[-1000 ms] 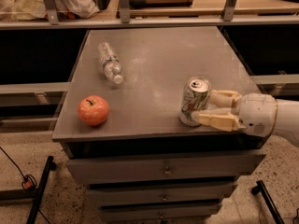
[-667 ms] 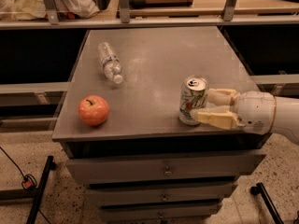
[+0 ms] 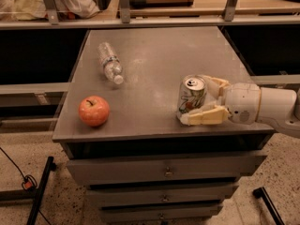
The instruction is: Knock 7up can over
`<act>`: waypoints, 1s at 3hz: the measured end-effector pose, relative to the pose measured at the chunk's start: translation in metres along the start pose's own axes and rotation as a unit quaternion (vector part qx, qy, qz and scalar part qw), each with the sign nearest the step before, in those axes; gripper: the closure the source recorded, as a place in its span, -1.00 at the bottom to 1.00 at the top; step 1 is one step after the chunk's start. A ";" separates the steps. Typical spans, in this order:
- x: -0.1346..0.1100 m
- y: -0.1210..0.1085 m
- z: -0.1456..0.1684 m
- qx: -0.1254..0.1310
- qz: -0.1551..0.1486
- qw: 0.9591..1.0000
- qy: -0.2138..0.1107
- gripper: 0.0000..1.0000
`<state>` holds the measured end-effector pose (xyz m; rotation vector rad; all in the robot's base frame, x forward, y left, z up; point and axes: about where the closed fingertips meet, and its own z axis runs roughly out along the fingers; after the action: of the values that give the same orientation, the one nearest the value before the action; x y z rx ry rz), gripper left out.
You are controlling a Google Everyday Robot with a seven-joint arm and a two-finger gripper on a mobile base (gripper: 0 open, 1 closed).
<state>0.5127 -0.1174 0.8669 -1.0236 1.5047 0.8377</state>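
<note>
The 7up can [image 3: 191, 96], silver-white with green and red markings and a pull-tab top, stands near the front right of the grey table top [image 3: 154, 55]. My gripper [image 3: 197, 102] reaches in from the right and is open, with the can between its cream fingers. The near finger [image 3: 206, 116] lies against the can's base on the front side. The far finger [image 3: 214, 83] shows behind the can's top.
A red apple [image 3: 93, 110] sits at the front left. A clear plastic water bottle [image 3: 110, 63] lies on its side at the back left. Drawers [image 3: 165, 171] are below the top. A shelf rail [image 3: 150, 20] runs behind.
My gripper and arm have shifted a little to the left, and the can has moved slightly left with them.
</note>
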 end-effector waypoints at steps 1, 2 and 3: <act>0.000 -0.008 0.018 -0.001 0.009 1.000 -0.001 -1.00; -0.001 -0.012 0.029 -0.001 0.012 1.000 -0.002 -0.62; -0.004 -0.012 0.032 -0.002 0.011 1.000 -0.006 -0.15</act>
<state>0.5361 -0.0918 0.8652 -1.0059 1.5069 0.8604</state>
